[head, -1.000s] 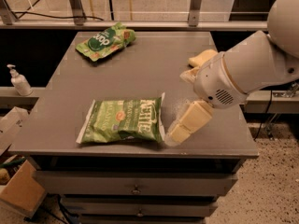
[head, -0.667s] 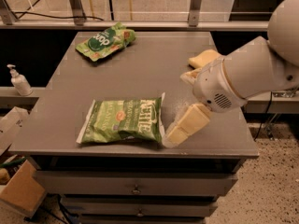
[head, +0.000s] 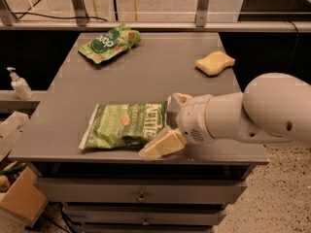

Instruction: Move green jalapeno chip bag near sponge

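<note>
The green jalapeno chip bag [head: 124,125] lies flat near the table's front edge, lettering up, with its white crimped end to the right. The pale-yellow sponge [head: 215,63] sits at the table's far right, well apart from the bag. My gripper [head: 171,123] reaches in from the right at the bag's right end. Its fingers are open and straddle that end: one cream finger [head: 163,144] at the front, the other [head: 181,99] behind. The bag rests on the table.
A smaller green pouch [head: 109,43] with a round logo lies at the far left of the grey table [head: 146,76]. A soap dispenser [head: 19,84] stands on a ledge to the left. Drawers sit below the table front. My white arm [head: 257,113] crosses the table's right edge.
My gripper has moved left and down onto the bag's right end, so its fingers now straddle it. The sponge, earlier partly behind the arm, now shows fully. The bag has not moved.
</note>
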`<state>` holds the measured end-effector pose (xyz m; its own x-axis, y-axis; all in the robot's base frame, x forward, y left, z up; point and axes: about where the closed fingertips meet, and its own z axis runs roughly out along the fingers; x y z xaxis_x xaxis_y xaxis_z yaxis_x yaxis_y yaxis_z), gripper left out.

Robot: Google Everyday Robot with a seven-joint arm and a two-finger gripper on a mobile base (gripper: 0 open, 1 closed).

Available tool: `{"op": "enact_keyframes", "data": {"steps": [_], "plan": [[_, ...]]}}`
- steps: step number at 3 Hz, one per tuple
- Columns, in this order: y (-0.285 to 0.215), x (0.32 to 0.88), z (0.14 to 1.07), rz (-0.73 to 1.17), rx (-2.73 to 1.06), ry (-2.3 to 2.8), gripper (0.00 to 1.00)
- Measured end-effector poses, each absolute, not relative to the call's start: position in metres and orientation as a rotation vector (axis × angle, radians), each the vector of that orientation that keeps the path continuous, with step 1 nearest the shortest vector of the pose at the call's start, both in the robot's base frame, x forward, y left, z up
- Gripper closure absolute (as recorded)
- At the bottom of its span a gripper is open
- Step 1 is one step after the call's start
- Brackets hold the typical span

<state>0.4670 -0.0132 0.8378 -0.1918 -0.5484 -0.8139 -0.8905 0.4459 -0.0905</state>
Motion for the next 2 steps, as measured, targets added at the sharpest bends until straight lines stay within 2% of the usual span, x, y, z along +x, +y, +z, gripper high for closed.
{"op": "enact_keyframes", "data": {"steps": [2], "plan": [[0.0021,0.4803,0.8167,0.563,-1.129,1.884,0.47]]}}
